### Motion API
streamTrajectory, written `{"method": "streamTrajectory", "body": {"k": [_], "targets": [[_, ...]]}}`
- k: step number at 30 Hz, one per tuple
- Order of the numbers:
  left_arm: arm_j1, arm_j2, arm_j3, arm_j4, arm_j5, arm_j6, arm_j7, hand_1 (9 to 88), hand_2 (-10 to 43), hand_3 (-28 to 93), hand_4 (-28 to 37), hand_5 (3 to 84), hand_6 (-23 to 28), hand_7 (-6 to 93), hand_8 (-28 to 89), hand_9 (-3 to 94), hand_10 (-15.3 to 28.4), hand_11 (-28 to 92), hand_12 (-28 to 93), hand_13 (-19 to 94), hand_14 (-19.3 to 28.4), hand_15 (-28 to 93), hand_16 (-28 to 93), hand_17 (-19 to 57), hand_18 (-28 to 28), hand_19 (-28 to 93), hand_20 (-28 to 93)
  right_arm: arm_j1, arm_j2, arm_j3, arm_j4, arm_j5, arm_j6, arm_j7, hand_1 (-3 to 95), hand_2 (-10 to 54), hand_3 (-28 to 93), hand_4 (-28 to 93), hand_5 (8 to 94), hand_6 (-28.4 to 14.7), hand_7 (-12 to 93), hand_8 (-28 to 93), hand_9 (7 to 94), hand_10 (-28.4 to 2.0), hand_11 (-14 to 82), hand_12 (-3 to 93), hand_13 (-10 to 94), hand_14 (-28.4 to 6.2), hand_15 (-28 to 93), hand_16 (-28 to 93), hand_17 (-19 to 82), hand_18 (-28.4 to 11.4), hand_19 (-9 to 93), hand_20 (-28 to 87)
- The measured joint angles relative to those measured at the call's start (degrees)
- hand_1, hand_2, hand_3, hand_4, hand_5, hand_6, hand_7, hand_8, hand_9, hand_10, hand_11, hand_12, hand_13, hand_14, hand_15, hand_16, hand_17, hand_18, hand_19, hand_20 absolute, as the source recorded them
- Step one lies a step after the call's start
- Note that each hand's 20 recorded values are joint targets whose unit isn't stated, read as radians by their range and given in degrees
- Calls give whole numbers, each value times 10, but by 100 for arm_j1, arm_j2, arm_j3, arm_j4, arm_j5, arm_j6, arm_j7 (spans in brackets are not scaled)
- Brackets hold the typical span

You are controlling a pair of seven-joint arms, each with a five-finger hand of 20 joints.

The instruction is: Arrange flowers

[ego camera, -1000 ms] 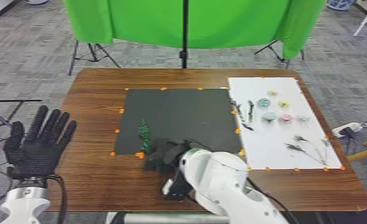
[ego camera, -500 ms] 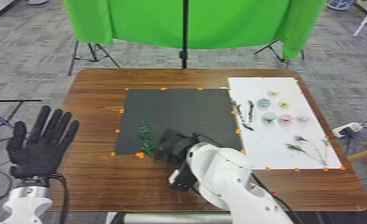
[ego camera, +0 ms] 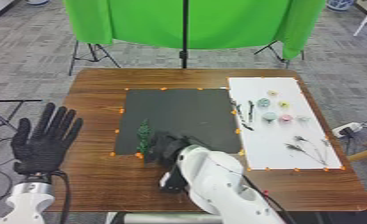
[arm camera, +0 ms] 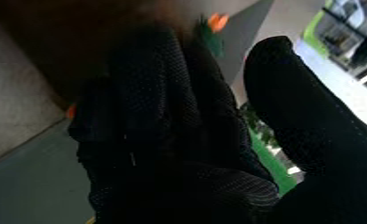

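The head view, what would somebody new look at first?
Probably the bright green cloth hanging beyond the table. Next, perhaps the robot's left hand, black fingers spread wide, at the view's left. Then the little pastel flowers on the white sheet at the right.

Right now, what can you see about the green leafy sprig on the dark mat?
The sprig is long, narrow and green, with small leaves bunched along it. It lies on the left part of the dark mat, its near end by some orange tape. The right hand is close beside it; I can't tell if they touch.
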Motion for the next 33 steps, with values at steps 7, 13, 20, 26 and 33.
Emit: {"method": "streamTrajectory", "body": {"k": [7, 13, 20, 26, 33], "targets": [[164, -115, -93, -61, 0, -25, 124, 274, 115, 733, -283, 412, 83, 54, -77, 377, 152, 114, 88, 260, 134, 189, -58, -54, 112, 260, 94, -433, 572, 449, -704, 323, 1709, -1021, 390, -60, 822, -241, 676, -58, 212, -103, 719, -185, 322, 198, 649, -165, 694, 215, 340, -250, 931, 261], [288, -150, -159, -150, 28, -61, 270, 274, 114, 735, -283, 412, 84, 54, -77, 375, 154, 114, 89, 260, 134, 189, -59, -55, 112, 261, 94, -873, 1164, 1339, -1251, -118, 2758, -1067, 373, -85, 818, -233, 636, -68, 196, -134, 672, -195, 290, 187, 615, -167, 680, 211, 318, -244, 919, 251], [418, -105, -201, -294, 45, -80, 480, 274, 114, 734, -283, 412, 83, 55, -77, 375, 154, 115, 88, 261, 132, 189, -58, -54, 111, 260, 93, -1585, 1970, 3040, -1393, -932, 2649, -135, 357, -95, 807, -264, 542, -83, 177, -131, 563, -209, 234, 162, 545, -173, 688, 185, 290, -243, 914, 245], [457, -74, -200, -329, 47, -94, 519, 274, 114, 734, -283, 412, 83, 55, -77, 374, 153, 115, 88, 261, 132, 189, -59, -54, 112, 261, 94, -2577, 2324, 4482, -1479, -1592, 1959, -30, 347, -95, 785, -282, 548, -82, 190, -129, 547, -204, 223, 165, 532, -172, 690, 177, 282, -244, 910, 250], [453, -75, -189, -341, 42, -58, 510, 277, 118, 738, -283, 424, 88, 62, -78, 383, 153, 126, 92, 270, 133, 197, -58, -53, 112, 266, 95, -3227, 2383, 4726, -1383, -2278, 2022, -26, 357, -95, 746, -282, 571, -78, 216, -140, 555, -199, 237, 170, 535, -170, 694, 179, 283, -244, 911, 262]]}}
